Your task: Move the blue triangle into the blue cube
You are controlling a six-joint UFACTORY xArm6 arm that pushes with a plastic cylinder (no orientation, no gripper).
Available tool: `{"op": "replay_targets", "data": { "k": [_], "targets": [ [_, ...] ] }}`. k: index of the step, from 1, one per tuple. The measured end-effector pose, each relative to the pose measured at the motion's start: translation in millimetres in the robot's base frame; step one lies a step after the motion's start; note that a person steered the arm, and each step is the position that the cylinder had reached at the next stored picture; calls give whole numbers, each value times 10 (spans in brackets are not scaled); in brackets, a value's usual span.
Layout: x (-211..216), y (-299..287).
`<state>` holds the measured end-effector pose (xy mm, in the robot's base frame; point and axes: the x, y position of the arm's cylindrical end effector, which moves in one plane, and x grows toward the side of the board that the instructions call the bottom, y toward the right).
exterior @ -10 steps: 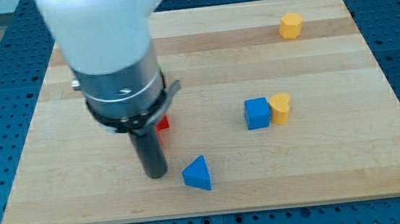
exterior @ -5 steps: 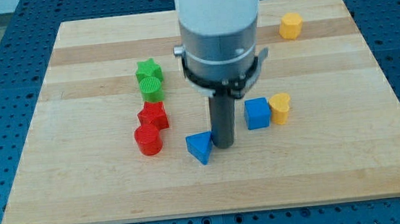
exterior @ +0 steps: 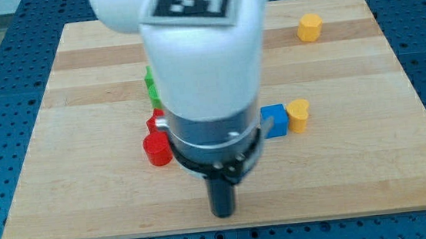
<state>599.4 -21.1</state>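
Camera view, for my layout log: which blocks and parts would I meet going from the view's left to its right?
Red cylinder → my tip → blue cube → yellow heart block → yellow hexagonal block. The green and other red blocks are mostly hidden; the blue triangle does not show.

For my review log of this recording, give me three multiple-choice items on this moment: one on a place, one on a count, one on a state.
1. Where is my tip on the wooden board?
A. near the view's bottom edge
B. beside the top yellow block
C. off the board

2. How many yellow blocks show?
A. one
B. two
C. four

3. What of the blue triangle?
A. it shows clearly against the blue cube
B. it cannot be seen; the arm may hide it
C. it sits on the yellow hexagonal block

Key: 1 A, the rod ends low on the board, below the red round block. 2 B, the yellow hexagonal block at the top and the yellow heart-shaped block touching the blue cube. 3 B, no blue triangle shows anywhere.
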Motion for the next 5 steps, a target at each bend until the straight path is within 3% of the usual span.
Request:
{"op": "replay_targets", "data": {
  "k": [1, 2, 5],
  "targets": [
    [-57, -135],
    [-491, -91],
    [-713, 385]
  ]
}}
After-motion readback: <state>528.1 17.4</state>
